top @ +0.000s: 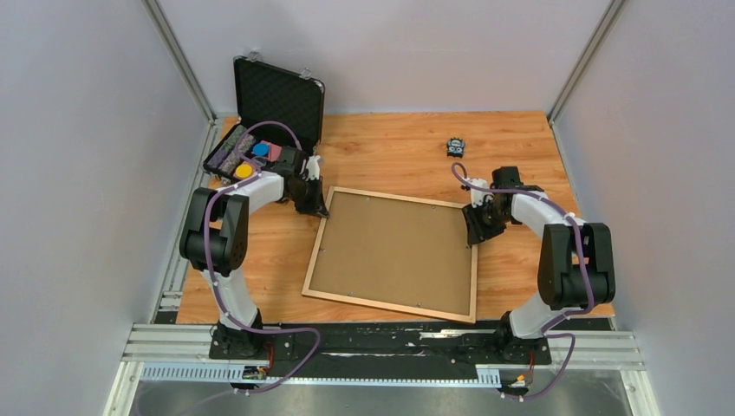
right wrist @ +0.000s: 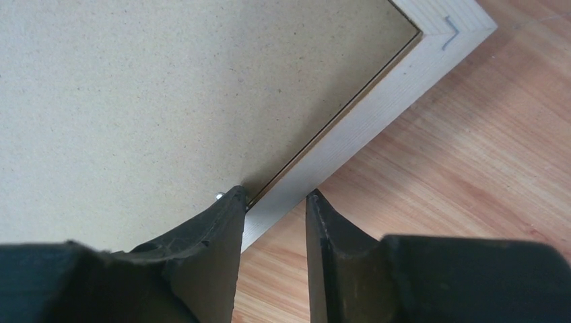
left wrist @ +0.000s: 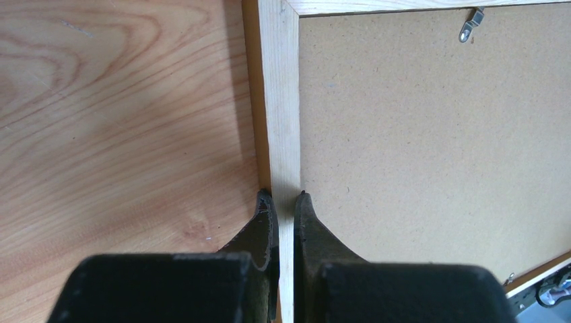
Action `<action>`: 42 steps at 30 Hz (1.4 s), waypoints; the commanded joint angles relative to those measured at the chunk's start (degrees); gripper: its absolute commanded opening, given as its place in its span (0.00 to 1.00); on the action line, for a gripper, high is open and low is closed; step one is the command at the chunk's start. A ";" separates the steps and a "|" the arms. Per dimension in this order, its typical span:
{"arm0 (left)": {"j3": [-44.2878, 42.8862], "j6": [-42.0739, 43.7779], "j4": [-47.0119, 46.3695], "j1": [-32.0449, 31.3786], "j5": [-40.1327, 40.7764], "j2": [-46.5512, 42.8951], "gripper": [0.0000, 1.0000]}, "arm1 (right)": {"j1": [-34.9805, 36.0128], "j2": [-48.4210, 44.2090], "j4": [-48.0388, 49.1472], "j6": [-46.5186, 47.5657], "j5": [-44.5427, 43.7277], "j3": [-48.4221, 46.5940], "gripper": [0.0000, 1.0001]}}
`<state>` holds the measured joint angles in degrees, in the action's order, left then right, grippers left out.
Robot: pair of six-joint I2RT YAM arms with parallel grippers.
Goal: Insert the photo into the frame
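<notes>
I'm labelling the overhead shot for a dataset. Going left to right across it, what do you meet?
open black case → left gripper → frame → right gripper. The small gadget behind the frame overlaps it sideways, so it is left out.

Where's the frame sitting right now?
Top view: the frame lies flat, back up, mid-table, with the left hand at its far-left corner and the right hand at its right edge.
</notes>
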<state>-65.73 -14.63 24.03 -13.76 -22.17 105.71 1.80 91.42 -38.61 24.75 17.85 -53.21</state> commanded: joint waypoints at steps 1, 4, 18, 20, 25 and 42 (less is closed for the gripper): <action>0.10 1.55 2.00 -0.27 -1.52 1.87 0.00 | 1.05 1.32 -3.76 7.52 5.08 -0.31 0.36; 0.16 1.54 2.03 -0.22 -1.53 1.94 0.00 | 1.02 2.29 -4.41 9.24 5.39 -1.02 0.38; 0.16 1.46 1.98 0.44 -1.87 1.79 0.00 | -5.24 4.01 -4.94 3.30 9.57 -8.14 0.46; 0.10 1.37 1.98 0.50 -1.99 1.87 0.00 | -5.85 3.08 -4.86 2.01 10.40 -8.91 0.49; -0.29 1.31 1.99 0.97 -2.68 2.29 0.00 | -5.93 2.61 -4.72 -1.91 10.67 -9.92 0.51; -2.92 2.51 1.41 2.24 -4.88 3.28 0.00 | -5.93 14.48 -0.48 -9.72 10.20 -15.41 0.18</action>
<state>-66.61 -13.65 24.77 -11.86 -24.95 106.67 -4.69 103.26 -43.05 16.86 26.63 -64.34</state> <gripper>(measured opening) 0.040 0.240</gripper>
